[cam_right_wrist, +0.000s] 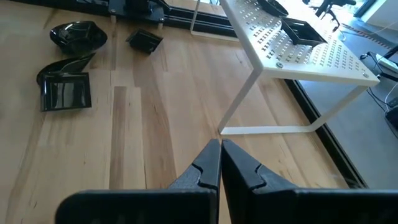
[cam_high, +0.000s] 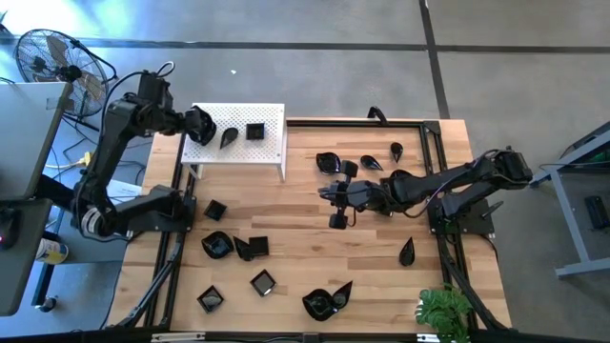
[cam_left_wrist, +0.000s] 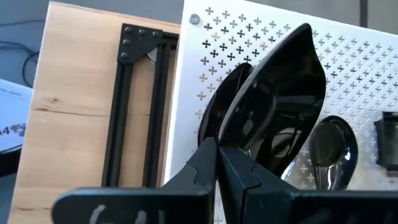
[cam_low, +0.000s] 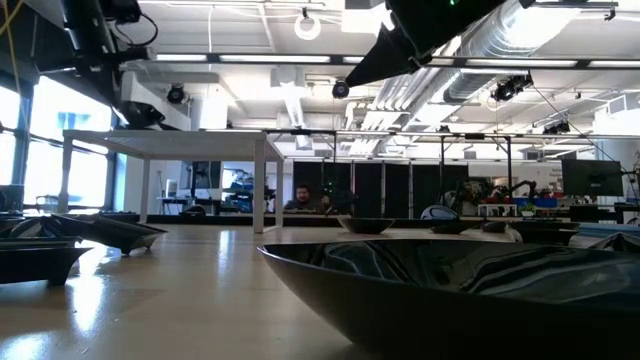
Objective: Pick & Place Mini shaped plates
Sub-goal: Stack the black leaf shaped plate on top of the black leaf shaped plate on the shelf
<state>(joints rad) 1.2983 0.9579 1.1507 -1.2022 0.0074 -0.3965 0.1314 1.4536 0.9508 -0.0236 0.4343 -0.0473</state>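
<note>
The left gripper (cam_high: 202,125) hangs over the nine-o'clock end of the white perforated stand (cam_high: 272,152), its fingers (cam_left_wrist: 208,168) pinched on the base of a glossy black leaf-shaped plate (cam_left_wrist: 280,106), which tilts above the stand's top. On the stand lie a teardrop plate (cam_high: 229,138) toward the middle and a square plate (cam_high: 254,131) just at its three-o'clock side.

The right gripper (cam_high: 335,193) reaches over the middle of the wooden surface (cam_high: 295,248), its fingers (cam_right_wrist: 211,168) pressed together with nothing between them.

Other mini shaped plates are scattered on the surface. A cluster (cam_high: 357,162) sits at twelve o'clock of the right gripper. A single teardrop (cam_high: 407,252) lies toward four o'clock. A group of square and wavy dishes (cam_high: 233,246) is at eight o'clock, and more (cam_high: 327,300) lie along the six-o'clock edge. A green plant (cam_high: 444,312) stands at the five-o'clock corner.
</note>
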